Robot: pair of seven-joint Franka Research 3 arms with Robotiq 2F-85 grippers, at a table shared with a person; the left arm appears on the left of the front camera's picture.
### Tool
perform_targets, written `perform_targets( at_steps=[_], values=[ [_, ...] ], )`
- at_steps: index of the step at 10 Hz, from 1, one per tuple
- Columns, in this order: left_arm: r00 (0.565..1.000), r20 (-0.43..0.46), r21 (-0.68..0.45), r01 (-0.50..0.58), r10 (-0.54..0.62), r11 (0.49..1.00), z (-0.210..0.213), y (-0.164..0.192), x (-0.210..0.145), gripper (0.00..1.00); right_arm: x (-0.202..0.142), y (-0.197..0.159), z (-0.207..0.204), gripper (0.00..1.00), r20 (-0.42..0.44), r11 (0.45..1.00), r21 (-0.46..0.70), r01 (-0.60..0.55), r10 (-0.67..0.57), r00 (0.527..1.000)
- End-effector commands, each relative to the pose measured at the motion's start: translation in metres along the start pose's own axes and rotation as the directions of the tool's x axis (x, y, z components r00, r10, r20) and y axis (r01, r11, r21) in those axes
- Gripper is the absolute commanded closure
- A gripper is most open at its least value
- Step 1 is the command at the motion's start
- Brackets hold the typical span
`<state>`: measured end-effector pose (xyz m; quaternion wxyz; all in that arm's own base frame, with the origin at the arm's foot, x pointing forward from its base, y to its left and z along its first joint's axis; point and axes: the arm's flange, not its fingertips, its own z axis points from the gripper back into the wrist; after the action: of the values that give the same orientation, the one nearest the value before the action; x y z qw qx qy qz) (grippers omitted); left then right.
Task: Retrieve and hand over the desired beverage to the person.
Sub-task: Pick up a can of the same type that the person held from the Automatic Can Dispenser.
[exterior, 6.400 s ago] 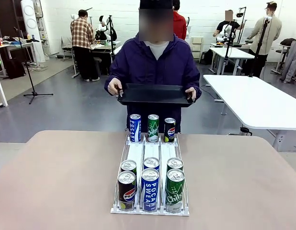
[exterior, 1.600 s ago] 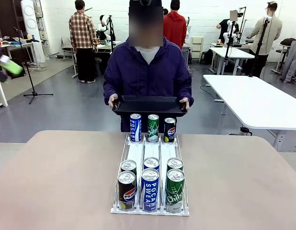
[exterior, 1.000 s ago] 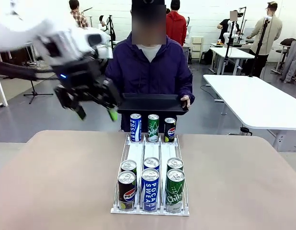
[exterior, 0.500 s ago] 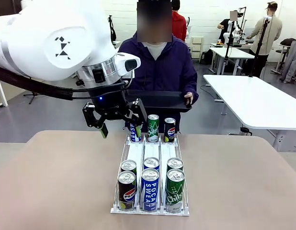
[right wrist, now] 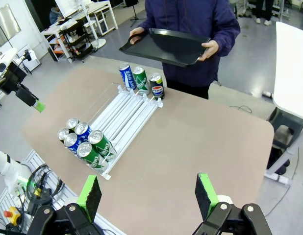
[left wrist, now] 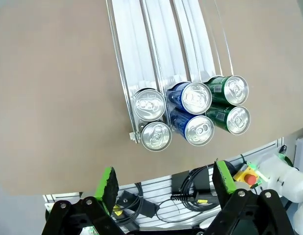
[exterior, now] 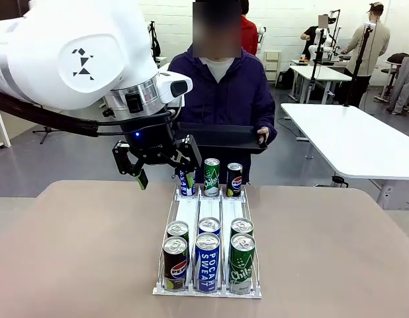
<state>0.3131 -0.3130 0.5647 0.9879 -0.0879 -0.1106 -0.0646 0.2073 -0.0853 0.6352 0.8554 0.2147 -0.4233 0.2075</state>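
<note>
The person, in a dark purple-navy hooded jacket over a light shirt, stood at the far side of the table, holding a black tray about level in both hands in front of the body. On the table, a three-lane rack held upright drinks: at its far end, just below the tray, a blue Pocari can, a green can and a Pepsi can stood side by side. At its near end six cans stood in two rows, Pepsi on the left, Pocari Sweat in the middle, green on the right.
</note>
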Motion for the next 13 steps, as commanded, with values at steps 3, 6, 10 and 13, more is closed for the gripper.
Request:
perform_targets(
  at_steps=[3, 6, 10, 13],
  values=[
    [0.999, -0.047, 0.058, -0.023, 0.025, 0.998, -0.032, -0.038, -0.005, 0.0, 0.0, -0.001, -0.001, 0.0, -0.003, 1.0, 0.009, -0.005, 0.005, 1.0],
    [0.995, -0.079, 0.141, -0.052, 0.063, 0.989, -0.061, -0.072, -0.012, 0.0, 0.0, -0.001, -0.001, 0.0, -0.003, 1.0, 0.009, -0.005, 0.005, 1.0],
    [0.993, -0.116, 0.179, 0.019, 0.002, 0.984, -0.099, -0.083, -0.011, 0.0, 0.0, -0.001, -0.001, 0.0, -0.003, 1.0, 0.009, -0.005, 0.005, 1.0],
    [0.992, -0.128, 0.158, 0.002, 0.019, 0.987, -0.119, -0.087, -0.007, 0.0, 0.0, -0.001, -0.001, 0.0, -0.003, 1.0, 0.009, -0.005, 0.005, 1.0]
  ],
)
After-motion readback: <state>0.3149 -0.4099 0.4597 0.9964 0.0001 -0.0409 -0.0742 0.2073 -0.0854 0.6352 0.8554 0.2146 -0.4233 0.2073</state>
